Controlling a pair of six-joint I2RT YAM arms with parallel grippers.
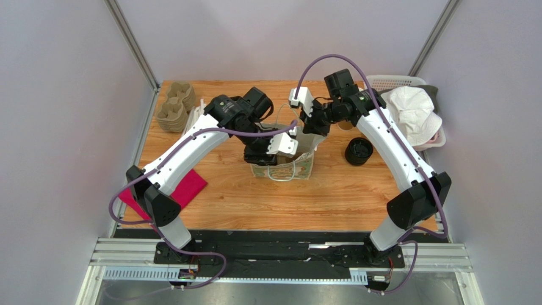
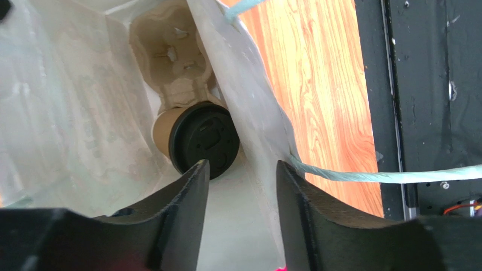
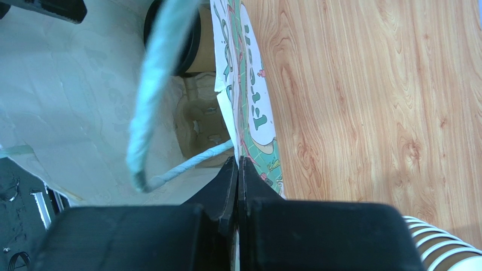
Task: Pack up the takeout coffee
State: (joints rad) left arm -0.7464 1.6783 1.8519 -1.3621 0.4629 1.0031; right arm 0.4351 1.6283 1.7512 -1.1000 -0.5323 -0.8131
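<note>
The takeout coffee (image 2: 205,138), a brown paper cup with a black lid, is inside the white paper bag (image 2: 68,113), at the end of a pulp cup carrier (image 2: 175,56). My left gripper (image 2: 242,165) is open and empty well above the cup, inside the bag's mouth, and does not touch it. My right gripper (image 3: 238,161) is shut on the bag's rim (image 3: 249,96) and holds that side up. The cup (image 3: 205,51) and carrier (image 3: 201,121) also show in the right wrist view. From above, the bag (image 1: 289,166) stands mid-table under both grippers.
A stack of black lids stands right of the bag. A stack of pulp carriers (image 1: 175,107) is at the back left. A white basket (image 1: 397,82) with a white hat (image 1: 413,111) is at the back right. A red cloth (image 1: 184,187) lies front left. The bag's rope handle (image 2: 368,176) hangs over its side.
</note>
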